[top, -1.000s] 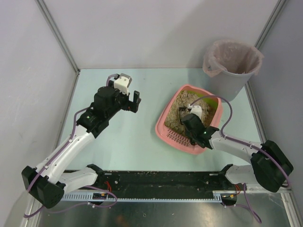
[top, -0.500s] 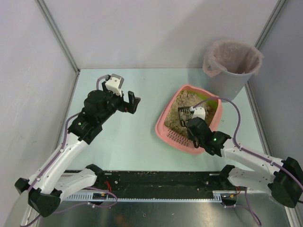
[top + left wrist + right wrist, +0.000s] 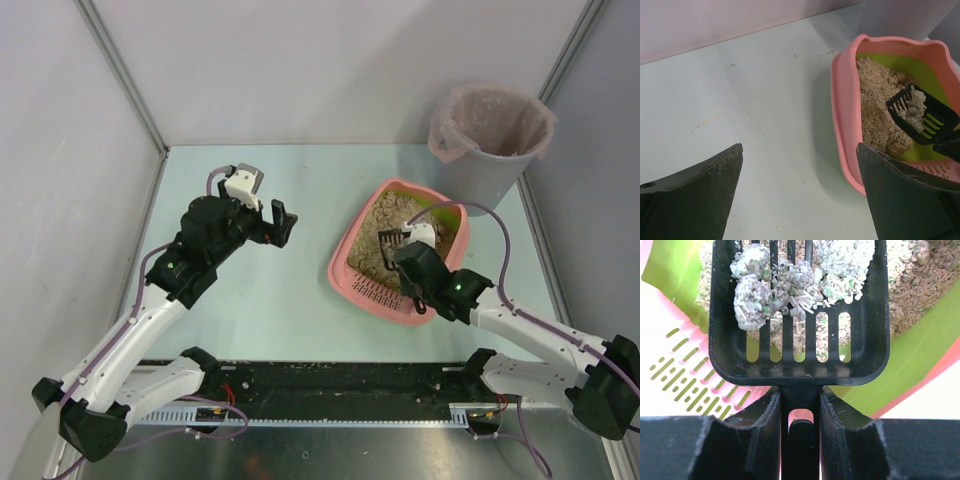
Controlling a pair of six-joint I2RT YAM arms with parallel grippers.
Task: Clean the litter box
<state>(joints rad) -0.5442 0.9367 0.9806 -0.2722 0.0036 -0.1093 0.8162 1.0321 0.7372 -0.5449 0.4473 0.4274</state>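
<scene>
Two black fingers of the right gripper (image 3: 800,400) are clenched on the thin handle of the black slotted scoop (image 3: 799,371), with the blade held just ahead of the fingertips. Several grey-white clumps (image 3: 760,290) sit at the far end of the blade, over the slots, with loose pellets among them.

Directly below the claw and blade lies the litter box (image 3: 345,272). Its slotted pink rim is under the claw's left side, and yellow-green lining shows on either side. Beige litter (image 3: 875,110) is heaped beyond the blade. Farther out, past the box and to the claw's right, stands the grey bucket (image 3: 490,130) lined with a pinkish bag.

The left gripper (image 3: 799,150) hangs released, jaws wide with nothing between them, well to the left of the box over the table (image 3: 280,300).

The box looks like a light, thin-walled plastic tray. It seems stiff enough to push but likely to slide on the smooth table, and its loose fill would shift if it were tipped. The rolled rim on the long side facing the left claw seems the best place to steady it. The clumps look crumbly, so the scoop probably wants a level carry.
</scene>
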